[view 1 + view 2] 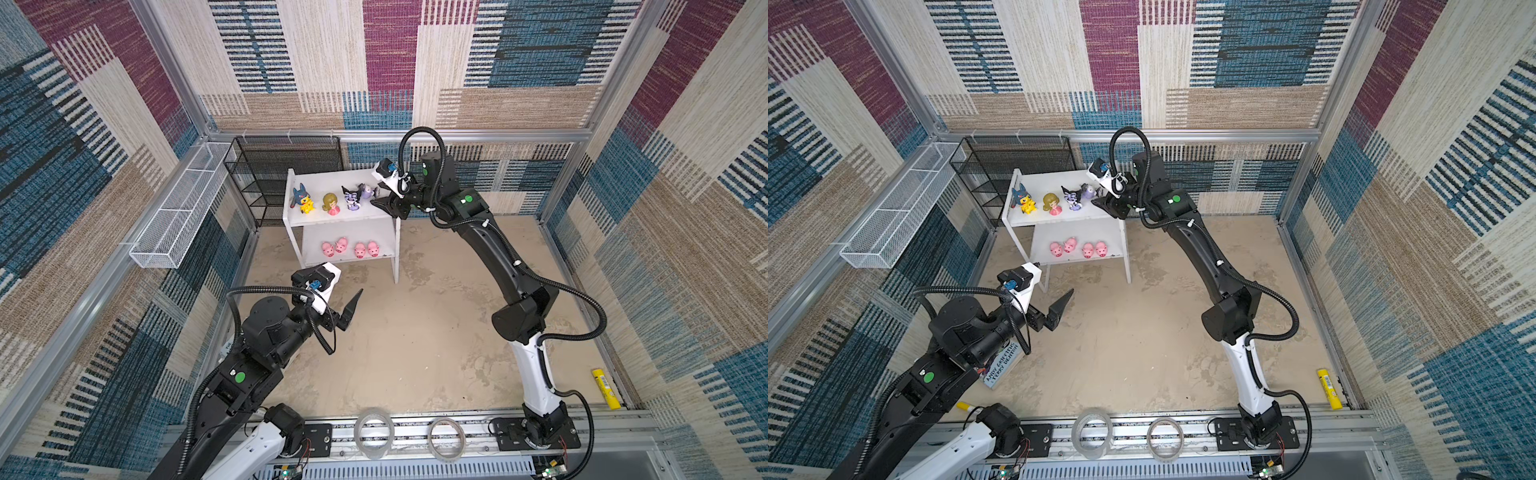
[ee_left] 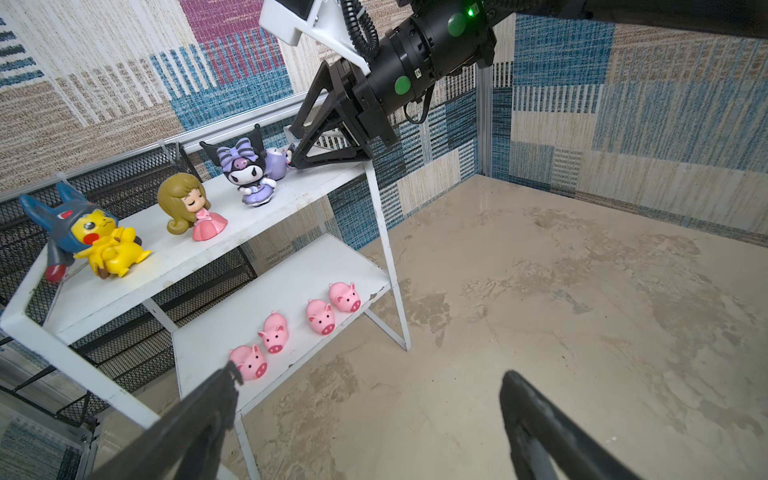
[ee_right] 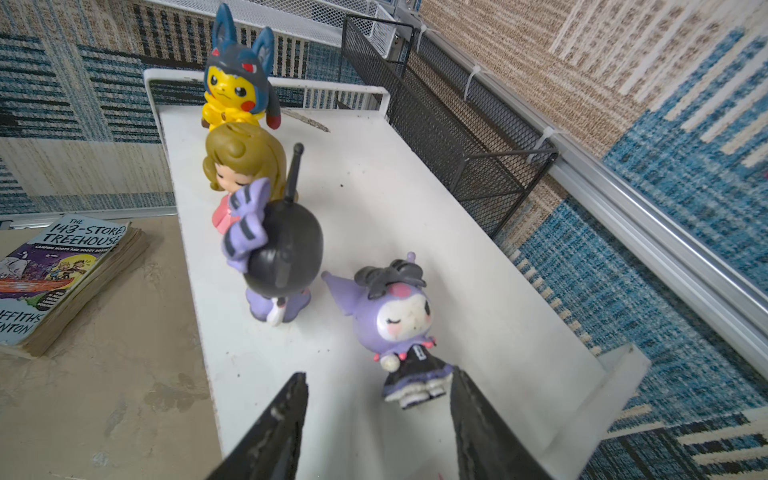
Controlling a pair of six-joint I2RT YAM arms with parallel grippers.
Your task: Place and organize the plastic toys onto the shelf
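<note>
The white shelf holds all the plastic toys I see. On its top board stand a yellow figure with a blue hood, a blond doll in pink and a black-and-purple figure. A second purple figure lies on its back at the right end. My right gripper is open around that figure's feet, one finger close by its skirt. Several pink pigs sit in a row on the lower board. My left gripper hangs open over the floor before the shelf, holding nothing.
A black mesh rack stands behind the shelf, and a long white wire basket hangs on the left wall. A paperback book lies under the left arm. A yellow tube lies at the right wall. Two tape rings rest on the front rail.
</note>
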